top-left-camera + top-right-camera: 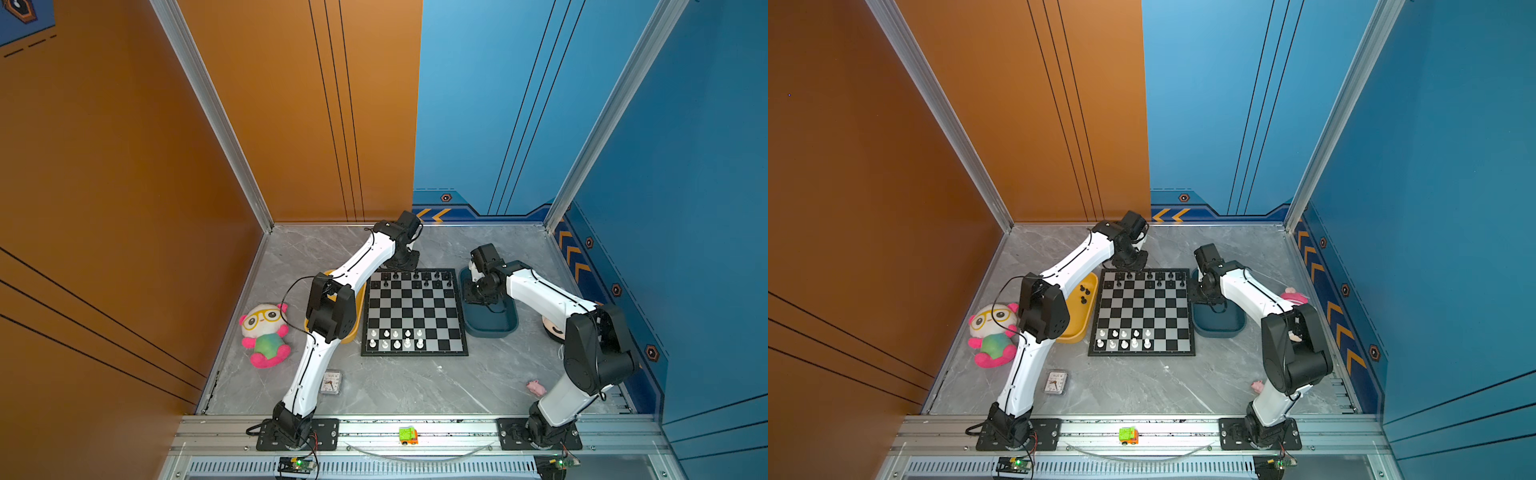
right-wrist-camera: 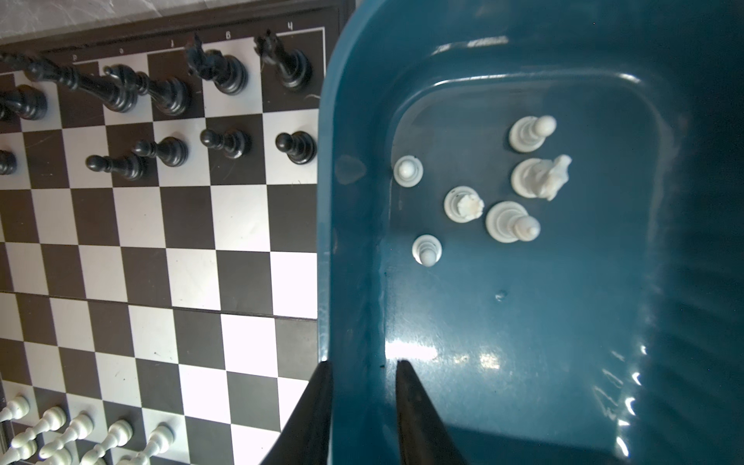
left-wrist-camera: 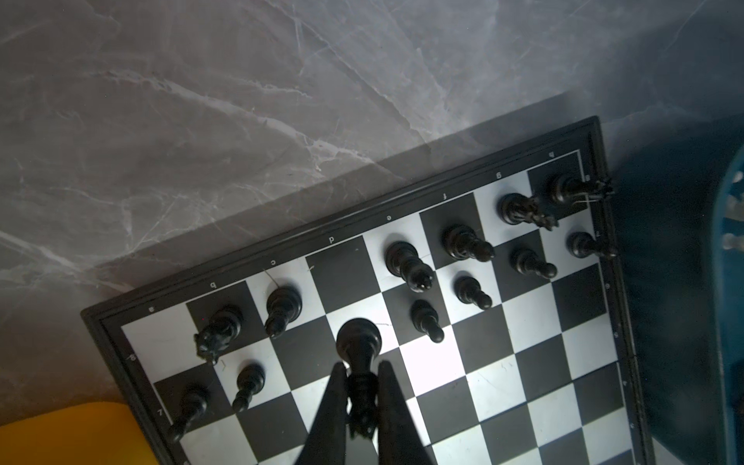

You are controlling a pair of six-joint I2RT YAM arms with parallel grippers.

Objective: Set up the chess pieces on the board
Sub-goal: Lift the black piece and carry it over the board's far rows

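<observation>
1. Black fingers [image 3: 336, 402] of the left gripper [image 3: 361, 368] fill the front of the left wrist view. They are pinched tight on the neck of a tall black piece [image 3: 358, 340], crowned head up, round base down.
2. Its base hangs over the squares just short of the back row of the board [image 3: 531, 310]; touching or not, I can't tell. One dark back-row square [image 3: 342, 265] just beyond it is bare, and my guess is that's the target.
3. Around it, black pieces [image 1: 415, 279] stand on the two far rows, with gaps. White pieces [image 1: 397, 338] stand on the two near rows, left part only.
4. Handling, as I judge it: light, hard, glossy plastic, so slippery and quick to tip on that tall stem. The neck under the crown is the place to hold it, because a lower grip would crowd the neighbours. It wants a straight, gentle set-down.
5. Over to the right gripper [image 2: 362, 364]: jaws partly apart, holding nothing. It sits above the wall of the teal tray [image 2: 604, 60] that runs along the board. Six loose white pieces [image 2: 511, 221] stand inside, well spaced for a top-down pinch.
6. Further out, the yellow tray [image 1: 1077, 322] left of the board holds a few spare black pieces [image 1: 1084, 291].
</observation>
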